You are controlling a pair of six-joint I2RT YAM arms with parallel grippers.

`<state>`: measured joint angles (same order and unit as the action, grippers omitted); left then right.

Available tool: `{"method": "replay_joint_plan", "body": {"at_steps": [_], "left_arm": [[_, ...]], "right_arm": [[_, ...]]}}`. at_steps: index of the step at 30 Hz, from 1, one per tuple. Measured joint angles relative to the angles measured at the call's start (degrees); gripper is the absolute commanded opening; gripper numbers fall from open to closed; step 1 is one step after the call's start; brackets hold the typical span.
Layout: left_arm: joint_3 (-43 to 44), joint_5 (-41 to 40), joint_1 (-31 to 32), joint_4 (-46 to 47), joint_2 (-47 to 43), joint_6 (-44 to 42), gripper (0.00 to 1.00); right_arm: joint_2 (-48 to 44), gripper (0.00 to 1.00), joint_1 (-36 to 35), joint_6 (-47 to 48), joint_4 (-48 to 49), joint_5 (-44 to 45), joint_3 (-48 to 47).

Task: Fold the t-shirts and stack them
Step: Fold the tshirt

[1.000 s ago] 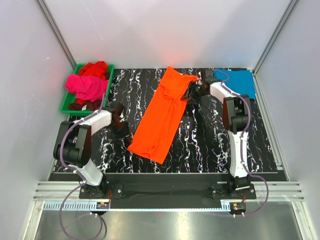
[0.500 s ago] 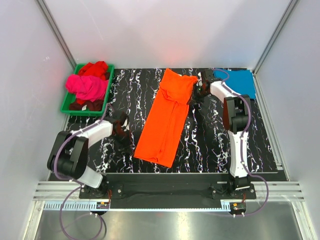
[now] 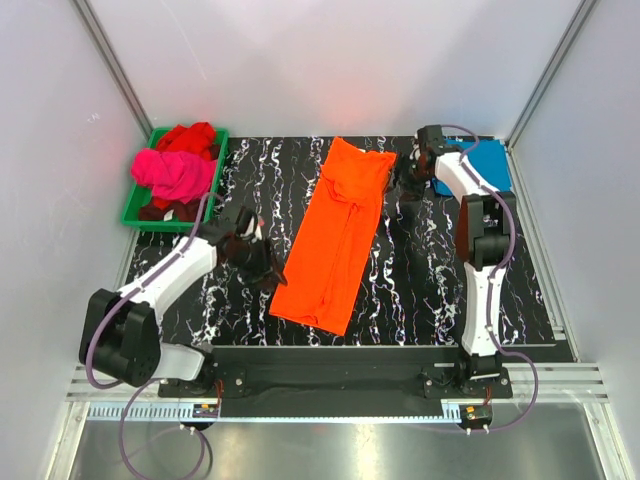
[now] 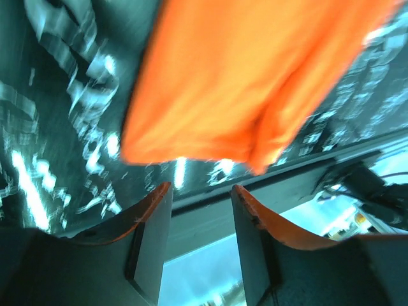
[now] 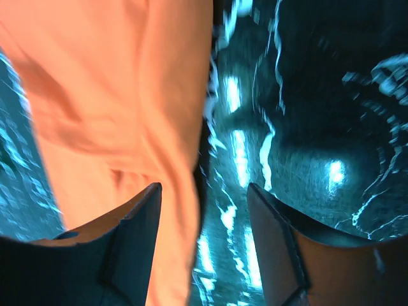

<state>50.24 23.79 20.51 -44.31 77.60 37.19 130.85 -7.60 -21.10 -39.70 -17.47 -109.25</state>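
Orange t-shirt (image 3: 340, 235) lies flat; left pincer (image 4: 201, 187) and right pincer (image 5: 203, 186) gape, seemingly empty.

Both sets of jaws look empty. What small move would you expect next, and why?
Probably the left jaws dip and close on the near hem of the orange t-shirt. It lies on the table as a long narrow strip, folded lengthwise but not yet end to end, and both sets of jaws stand open and empty by its ends, the left ones close to that hem.

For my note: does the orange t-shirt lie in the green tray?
No, the orange t-shirt lies on the table, apart from the green tray.
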Motion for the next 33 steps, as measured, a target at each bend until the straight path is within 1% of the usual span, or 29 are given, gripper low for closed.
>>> {"method": "replay_joint_plan", "body": {"at_steps": [3,6,8,10,13,17,19,22,27,29,33], "left_arm": [[4.9,0.0,0.9,1.6,0.0,-2.1,0.43],[7.1,-0.5,4.2,2.8,0.0,-4.1,0.42],[7.8,-2.4,8.2,3.5,0.1,-5.4,0.42],[8.3,-5.2,13.5,4.1,0.3,-6.8,0.42],[9.7,-9.5,21.0,4.9,2.1,-8.5,0.46],[11.8,-15.1,29.8,7.2,7.8,-9.9,0.46],[12.2,-17.2,33.2,8.6,11.3,-9.9,0.49],[12.2,-20.1,36.1,9.6,15.6,-9.3,0.52],[12.7,-24.3,38.4,9.7,18.9,-8.2,0.53],[13.5,-25.7,39.0,9.7,19.8,-8.2,0.54],[15.1,-27.1,40.9,10.1,21.3,-8.2,0.54]], "right_arm": [[1.2,0.61,0.9,-3.0,0.2,0.0,-4.2],[4.1,0.56,1.1,-6.1,2.4,-0.1,-9.8],[6.5,0.53,1.2,-8.2,4.5,0.0,-12.5],[8.6,0.5,1.4,-10.2,7.1,0.0,-13.5],[11.6,0.47,1.9,-12.7,9.6,0.0,-13.9],[16.6,0.48,4.0,-15.8,12.3,-1.6,-17.2],[18.9,0.5,5.1,-16.6,13.1,-2.2,-20.7],[21.7,0.5,6.6,-17.3,15.1,-3.3,-25.2],[22.0,0.51,7.5,-19.0,18.9,-3.7,-24.5],[22.0,0.5,7.4,-19.9,19.8,-3.7,-24.2],[22.9,0.45,7.1,-22.1,22.3,-4.5,-24.7]]}}
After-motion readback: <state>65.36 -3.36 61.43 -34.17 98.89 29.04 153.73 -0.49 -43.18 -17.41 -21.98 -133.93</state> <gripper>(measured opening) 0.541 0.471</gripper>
